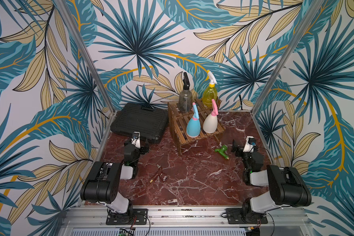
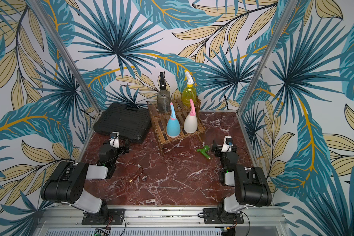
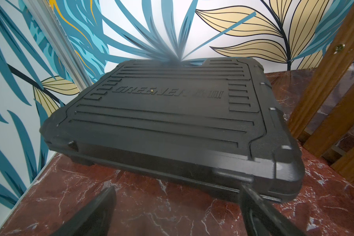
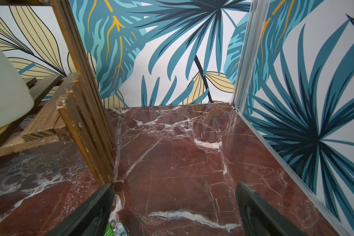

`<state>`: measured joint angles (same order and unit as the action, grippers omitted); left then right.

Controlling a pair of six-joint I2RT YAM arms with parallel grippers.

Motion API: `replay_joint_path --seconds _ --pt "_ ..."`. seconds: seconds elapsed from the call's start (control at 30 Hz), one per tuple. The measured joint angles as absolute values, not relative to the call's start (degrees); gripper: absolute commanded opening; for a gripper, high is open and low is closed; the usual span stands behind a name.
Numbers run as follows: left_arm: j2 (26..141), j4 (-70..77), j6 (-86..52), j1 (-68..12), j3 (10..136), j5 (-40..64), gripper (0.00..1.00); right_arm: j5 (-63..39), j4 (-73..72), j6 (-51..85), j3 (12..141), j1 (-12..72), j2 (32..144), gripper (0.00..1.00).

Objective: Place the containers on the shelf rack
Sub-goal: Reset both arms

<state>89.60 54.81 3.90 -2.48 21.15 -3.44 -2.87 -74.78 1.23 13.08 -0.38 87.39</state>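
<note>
Four spray bottles stand upright on the shelf rack (image 1: 194, 122) in front of you, a small brown stepped frame of parallel wooden slats. On its upper step you have the smoky grey bottle (image 1: 185, 98), see-through with a black trigger head, and the translucent yellow bottle (image 1: 209, 94) with a white-yellow head. On the lower step sit two opaque, pear-shaped ones: the light blue bottle (image 1: 193, 127) and, just beside it, the white bottle (image 1: 210, 122), both with pink collars.

Left of the rack lies a flat black case (image 1: 140, 120) of moulded ribbed plastic; your left wrist view shows raised lettering on its lid, too soft to read fully. The bench (image 1: 192, 179) is glossy red-brown marble with white veins. A small green nozzle (image 1: 222, 150) lies on it near the rack's front corner. A reddish-brown piece (image 1: 157, 174) lies near the middle (it nearly blends into the marble, but its brass-coloured tip stands out).

Your left claw (image 3: 177, 204) is spread and empty, just in front of the case. Your right claw (image 4: 175, 204) is also spread and empty over bare marble beside the rack's side slats. In the right wrist view only a cut-off curve of the white bottle shows.
</note>
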Motion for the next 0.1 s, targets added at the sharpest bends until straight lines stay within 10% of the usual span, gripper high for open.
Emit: replay_joint_path --seconds 0.1 --pt "89.60 54.54 4.10 -2.48 21.15 -3.40 1.00 -2.87 -74.78 1.23 13.08 -0.38 87.39 0.99"
